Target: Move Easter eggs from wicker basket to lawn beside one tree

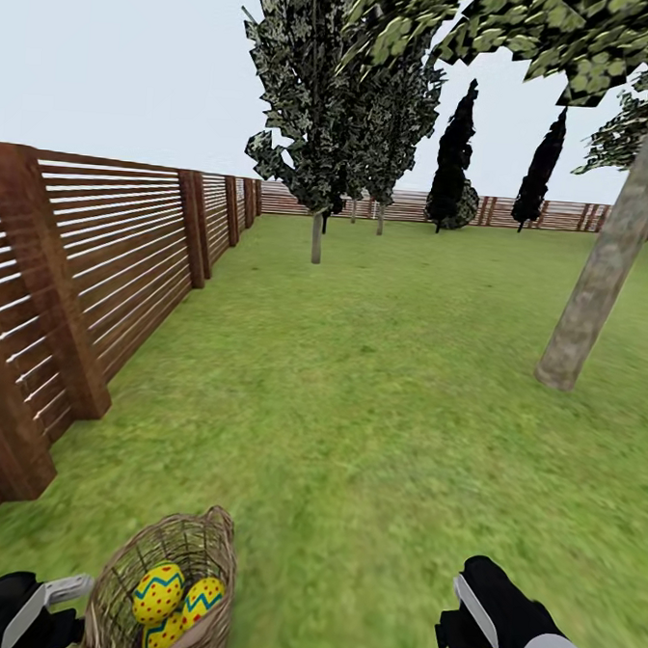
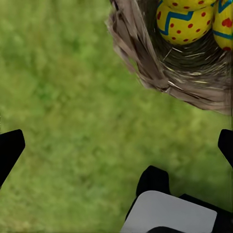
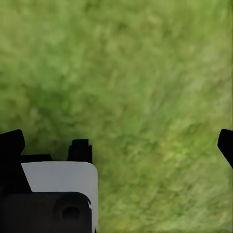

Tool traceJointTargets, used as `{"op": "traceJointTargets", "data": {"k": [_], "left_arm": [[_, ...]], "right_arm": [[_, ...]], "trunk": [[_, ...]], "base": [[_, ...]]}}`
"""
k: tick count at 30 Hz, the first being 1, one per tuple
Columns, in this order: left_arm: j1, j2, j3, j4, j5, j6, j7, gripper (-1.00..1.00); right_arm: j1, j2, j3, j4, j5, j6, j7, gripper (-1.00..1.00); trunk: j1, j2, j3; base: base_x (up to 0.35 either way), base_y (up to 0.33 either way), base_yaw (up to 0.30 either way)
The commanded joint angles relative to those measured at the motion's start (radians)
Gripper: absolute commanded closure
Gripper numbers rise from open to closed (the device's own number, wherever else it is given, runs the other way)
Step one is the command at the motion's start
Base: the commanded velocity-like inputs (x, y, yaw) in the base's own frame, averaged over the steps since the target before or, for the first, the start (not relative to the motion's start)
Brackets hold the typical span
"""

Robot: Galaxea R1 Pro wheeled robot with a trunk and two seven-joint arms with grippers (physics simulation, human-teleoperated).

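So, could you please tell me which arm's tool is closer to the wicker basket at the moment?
Left. The left tool sits right beside the basket on the fence side; the right tool hovers over grass well off to the basket's other side.

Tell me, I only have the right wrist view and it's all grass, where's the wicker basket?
Observer: The wicker basket stands on the lawn just beside the left gripper, at the head view's lower left.
Operator: Eggs inside?
Observer: Yes, three Easter eggs lie in it; the left wrist view shows parts of all three.
Operator: Any tree nearby?
Observer: A grey-brown trunk rises ahead on the right, across open grass.
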Motion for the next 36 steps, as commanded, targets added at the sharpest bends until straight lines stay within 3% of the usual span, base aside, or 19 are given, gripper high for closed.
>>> {"op": "traceJointTargets", "data": {"k": [1,36], "left_arm": [[0.000,0.001,0.005,-0.002,0.005,0.005,0.000,-1.00],[0.000,-0.002,0.005,-0.002,0.006,0.005,0.002,-1.00]], "right_arm": [[-0.001,-0.001,0.008,-0.001,-0.009,0.004,-0.004,-1.00],[-0.001,0.000,0.010,0.005,-0.008,0.004,-0.004,-1.00]], "trunk": [[0.000,-0.001,-0.001],[0.000,-0.001,-0.001]], "base": [[0.163,0.000,0.000],[0.035,0.000,0.000]]}}
